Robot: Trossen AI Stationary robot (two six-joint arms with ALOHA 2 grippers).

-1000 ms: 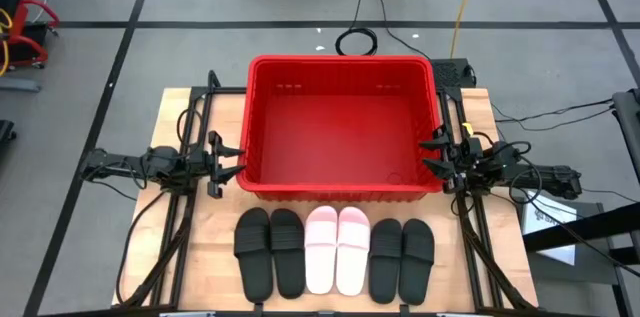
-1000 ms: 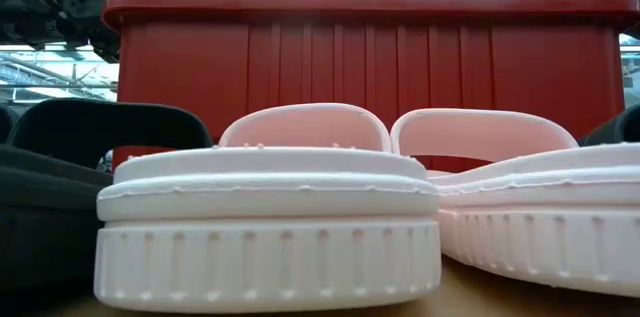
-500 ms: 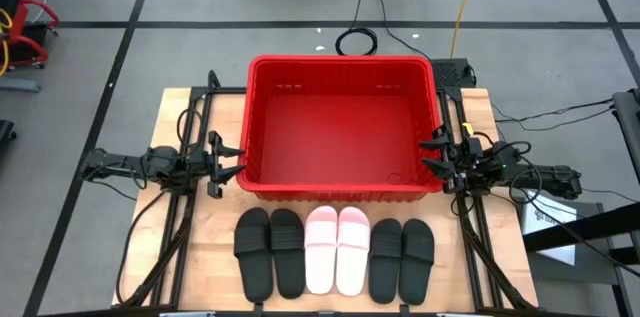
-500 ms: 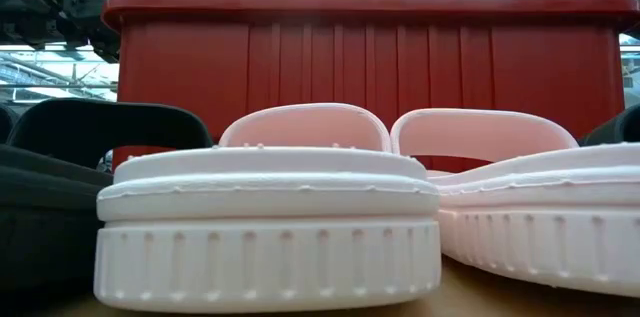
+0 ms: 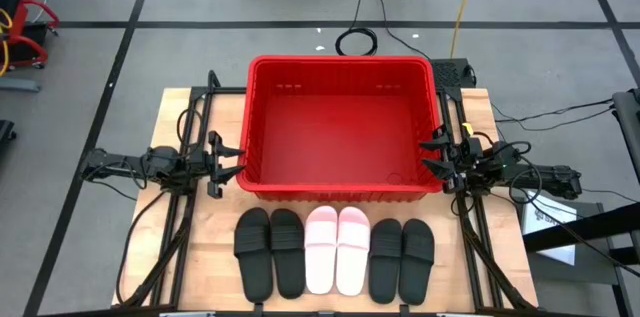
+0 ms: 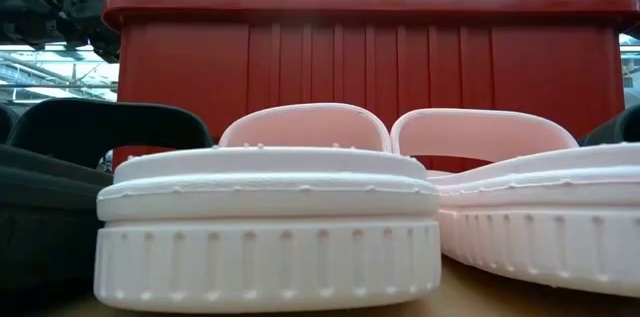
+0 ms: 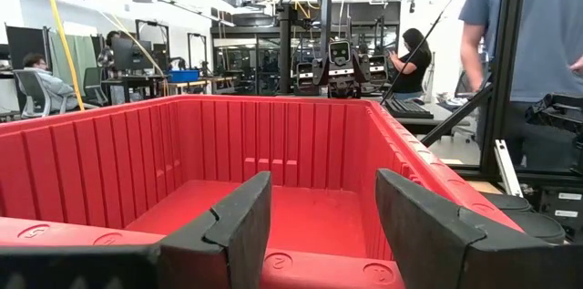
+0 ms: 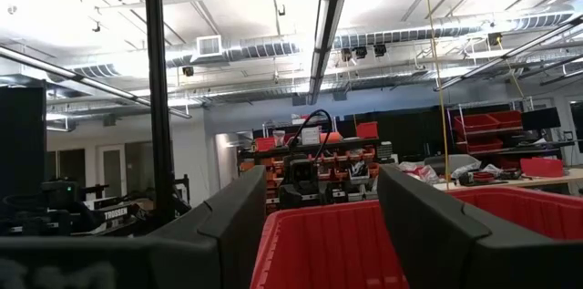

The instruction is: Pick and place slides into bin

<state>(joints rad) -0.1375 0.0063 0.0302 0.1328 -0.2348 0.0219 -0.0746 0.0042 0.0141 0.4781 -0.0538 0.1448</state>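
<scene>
while both grippers, left (image 5: 232,160) and right (image 5: 432,152), wait with fingers spread empty beside the large red plastic bin (image 5: 342,189), i should descend squarely over one matte black slide (image 5: 252,250).

Wooden surface (image 5: 205,242) with bin and slides

The red bin (image 5: 343,192) sits behind six slides (image 5: 335,251) lying side by side.

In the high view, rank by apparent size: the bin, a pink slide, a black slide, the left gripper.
1. The bin, far the largest.
2. A black slide and a pink slide: these look alike in size, so no ranking between them.
3. The left gripper, open beside the bin, looks smallest.
</scene>
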